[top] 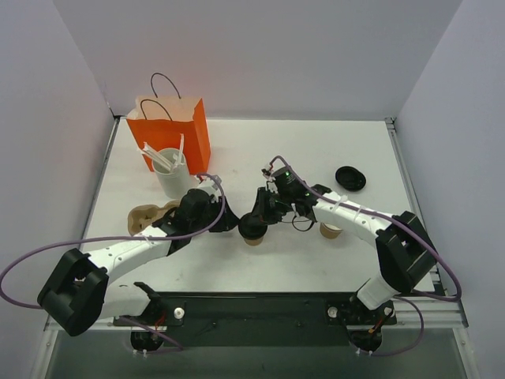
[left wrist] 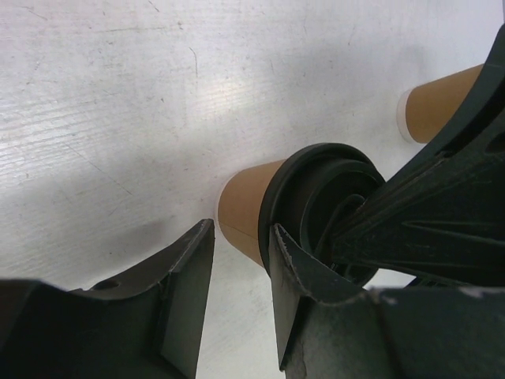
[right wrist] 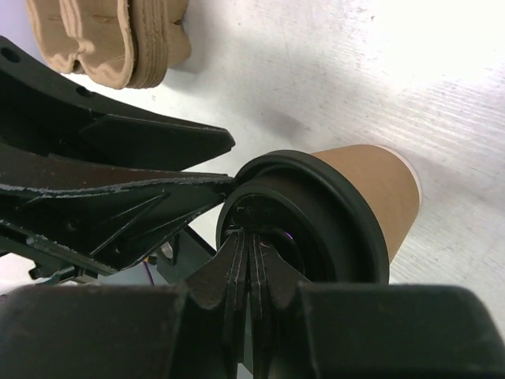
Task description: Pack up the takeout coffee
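Observation:
The takeout coffee (top: 253, 229), a small tan cup (left wrist: 241, 207) with a black lid (right wrist: 316, 209), stands upright mid-table. My right gripper (right wrist: 249, 238) is shut, and its joined fingertips rest on the recessed top of the lid. My left gripper (left wrist: 242, 230) is open just left of the cup. One of its fingers (left wrist: 293, 284) lies against the lid's rim, and the cup wall sits just past the fingertips. In the top view the left gripper (top: 231, 223) and right gripper (top: 259, 215) meet over the cup. The orange bag (top: 170, 130) stands open at the back left.
A white cup of stirrers (top: 172, 174) stands in front of the bag. Tan pulp carriers (top: 148, 218) lie to the left under my left arm. A lidless tan cup (top: 331, 230) sits under my right arm, and a loose black lid (top: 350, 178) lies at the right.

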Controlling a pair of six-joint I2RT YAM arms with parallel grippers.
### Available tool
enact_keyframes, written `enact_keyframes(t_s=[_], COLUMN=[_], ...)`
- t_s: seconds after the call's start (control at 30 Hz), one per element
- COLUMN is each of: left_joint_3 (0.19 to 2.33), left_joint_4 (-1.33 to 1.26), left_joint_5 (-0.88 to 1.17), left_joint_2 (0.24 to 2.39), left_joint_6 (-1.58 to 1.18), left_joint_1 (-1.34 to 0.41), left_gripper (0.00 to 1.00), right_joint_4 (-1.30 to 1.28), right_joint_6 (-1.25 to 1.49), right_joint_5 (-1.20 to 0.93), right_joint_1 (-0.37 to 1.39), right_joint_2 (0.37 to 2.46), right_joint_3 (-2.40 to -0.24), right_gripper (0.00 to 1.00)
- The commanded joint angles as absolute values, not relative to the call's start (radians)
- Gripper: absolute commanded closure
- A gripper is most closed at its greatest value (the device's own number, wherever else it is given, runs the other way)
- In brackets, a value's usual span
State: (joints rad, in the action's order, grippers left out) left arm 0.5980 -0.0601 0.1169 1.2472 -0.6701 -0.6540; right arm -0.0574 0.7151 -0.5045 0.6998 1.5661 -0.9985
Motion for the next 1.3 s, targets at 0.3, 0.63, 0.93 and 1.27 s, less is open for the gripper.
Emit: enact_keyframes(t_s=[0.3,0.63,0.93,1.27], left_joint_3=[0.495,0.581,0.545,0.525], left_joint_4=[-0.005,0.101,0.065,0.003], left_joint_5=[-0.067,-0.057,0.052,0.055], left_joint_2=[1.289,1.128,1.014,1.083], left_joint_6=[-0.707,-0.718,-0.693,-0.713], left_joint_1=[-0.716,-0.758,-0.752,-0.752], left_gripper=[0.57,0.56,0.53,0.53], right_joint_4=[-0.008,0.020,0.041,0.043], right_joint_6=[0.726,0.724,0.730,0.732], right_joint_5=[-0.388,-0.370,-0.379,-0.387], right_joint_1=[0.686,0.676,0.669,0.667], right_joint_2=[1.575,1.525,1.522,1.514], right_joint_3=[-0.802,-0.770,-0.744,-0.750], right_gripper=[0.98,0.98,0.98,0.98])
